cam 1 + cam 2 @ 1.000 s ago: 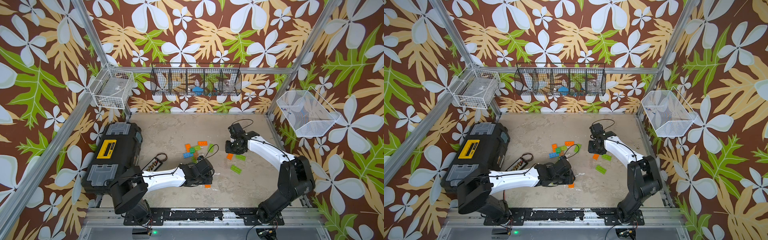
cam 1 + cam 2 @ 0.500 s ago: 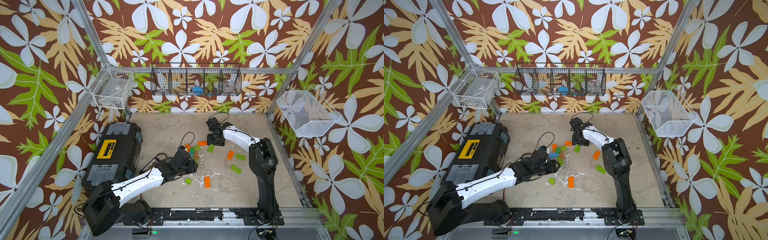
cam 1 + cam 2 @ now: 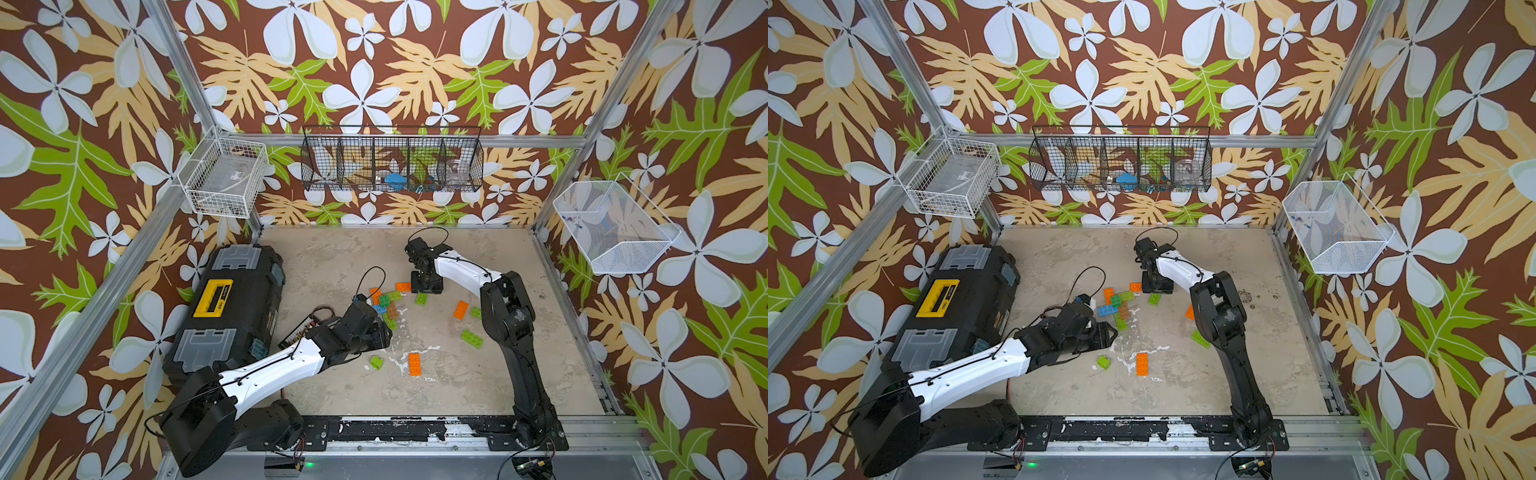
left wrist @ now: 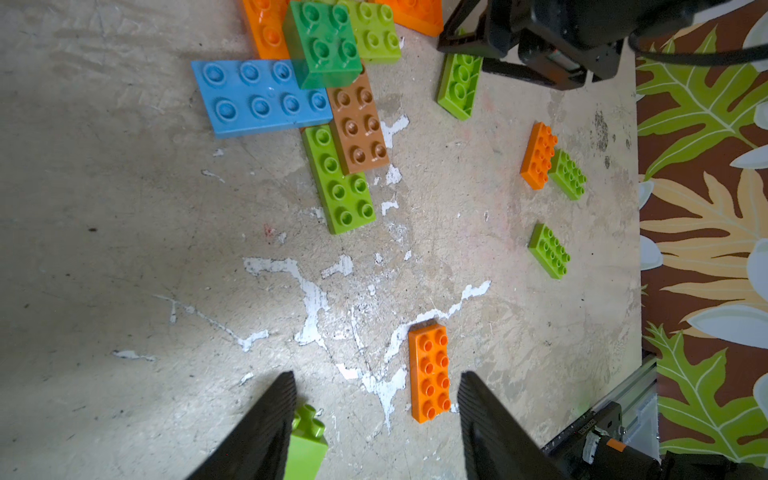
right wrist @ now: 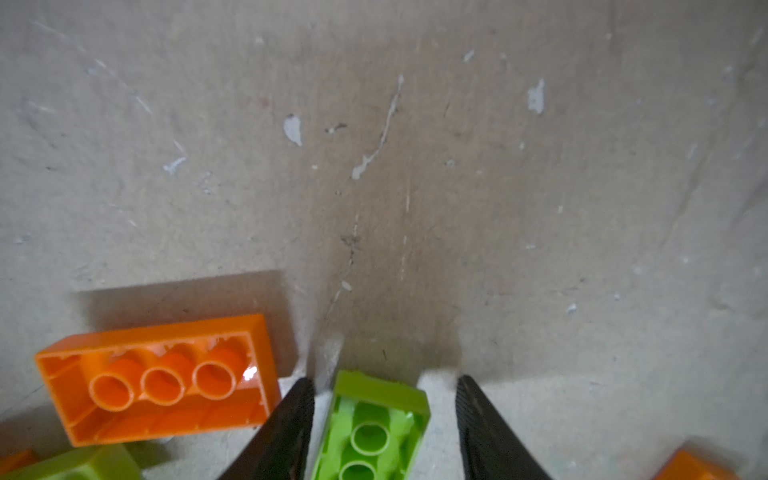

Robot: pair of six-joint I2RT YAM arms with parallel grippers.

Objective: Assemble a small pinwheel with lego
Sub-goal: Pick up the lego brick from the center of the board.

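— Where is the lego [image 3: 386, 301]?

— Most of it lies in a heap in the middle of the floor [image 3: 332, 257]. The pieces are hard glossy plastic, rectangular, with round studs. A flat blue brick [image 4: 262, 97] touches a brown brick [image 4: 359, 124], which overlaps a long lime brick [image 4: 338, 183]. A dark green brick [image 4: 324, 43], which looks a little translucent, sits on top. A few others lie apart, toward the right edge.

— And the grippers?

— The right gripper [image 5: 384, 379] is low at the far side of the heap. Its ribbed black fingers are spread around an upturned lime brick [image 5: 374, 428] with its hollow tubes showing. There is a gap on one side, so it is not clamped. An upturned orange brick [image 5: 158, 382] lies just beside it. The left gripper [image 4: 376, 376] is released and grasps nothing. A small lime brick [image 3: 377, 362] and an orange brick [image 3: 414, 364] lie on the floor near its tips.

— Is there room to move?

— The floor is matt and worn, with white chipped patches. Open floor stretches behind the heap and in front of it. A black toolbox [image 3: 232, 307] fills the left side.
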